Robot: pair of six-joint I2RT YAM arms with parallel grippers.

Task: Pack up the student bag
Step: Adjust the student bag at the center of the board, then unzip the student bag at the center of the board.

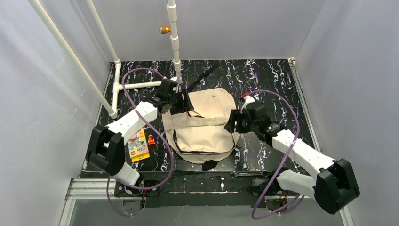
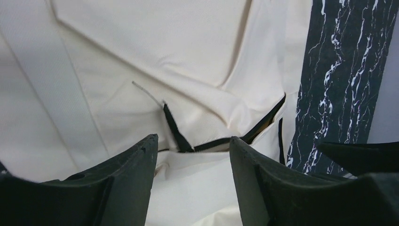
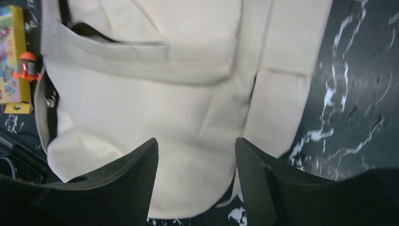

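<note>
The student bag [image 1: 204, 127], a large beige soft backpack with black zips, lies flat in the middle of the black marbled table. My left gripper [image 1: 182, 102] hovers over its far-left corner. In the left wrist view this left gripper [image 2: 194, 145] is open above the fabric, close to a black zip pull [image 2: 175, 131], with nothing pinched. My right gripper [image 1: 233, 123] is at the bag's right edge. Seen from the right wrist, the right gripper [image 3: 196, 147] is open over the bag [image 3: 155, 108], holding nothing.
A yellow box and a small orange toy [image 1: 151, 140] lie left of the bag; the box [image 3: 11, 56] and toy [image 3: 28, 66] also show in the right wrist view. A white pipe frame [image 1: 141, 85] stands at the back left. Grey walls close in on three sides.
</note>
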